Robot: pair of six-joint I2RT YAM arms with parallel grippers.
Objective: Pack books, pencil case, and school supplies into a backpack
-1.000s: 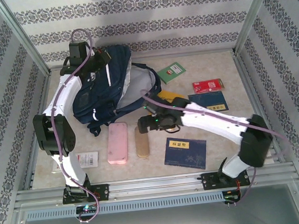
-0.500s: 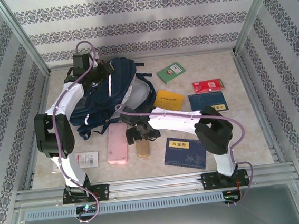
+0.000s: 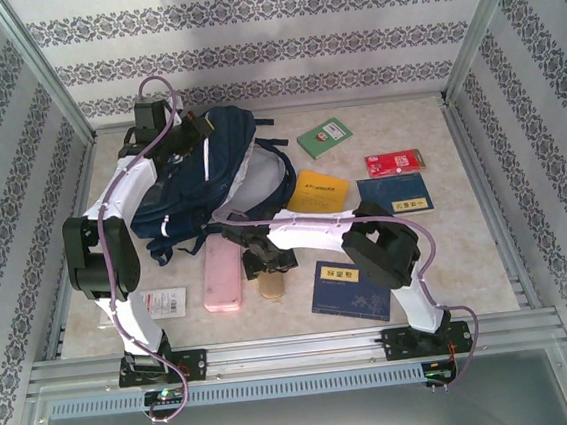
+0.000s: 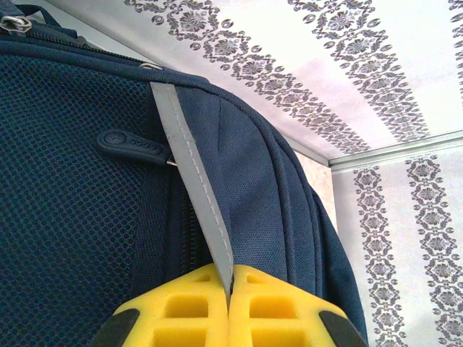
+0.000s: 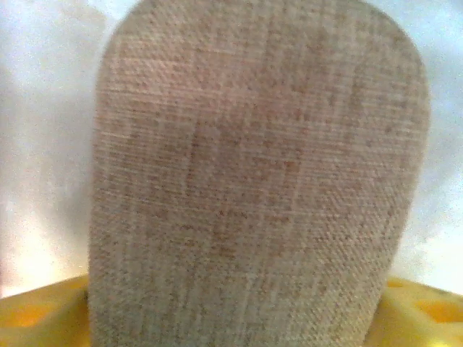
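Observation:
The dark navy backpack [image 3: 195, 181] lies at the back left. My left gripper [image 3: 192, 133] is at its top, shut on a thin grey strip [image 4: 192, 166] of the backpack [image 4: 72, 181]; the yellow fingertips [image 4: 181, 307] meet on the strip. My right gripper [image 3: 267, 264] hangs over a tan fabric pencil case [image 3: 270, 286]. In the right wrist view this case [image 5: 253, 166] lies between the yellow fingers [image 5: 43, 314]; whether they press it is unclear. An orange-yellow book [image 3: 320, 190] and two navy books [image 3: 394, 194] [image 3: 351, 291] lie to the right.
A pink case [image 3: 222, 272] lies just left of the tan one. A green booklet [image 3: 323, 136] and a red booklet [image 3: 393, 163] sit at the back right. A white packet [image 3: 167, 302] is by the left arm's base. Metal rails [image 3: 297, 350] edge the table.
My right arm has drawn back from the backpack's mouth, swung left and come down over the tan case, its jaws narrowing. The backpack's opening has fallen narrower. The left gripper keeps its hold.

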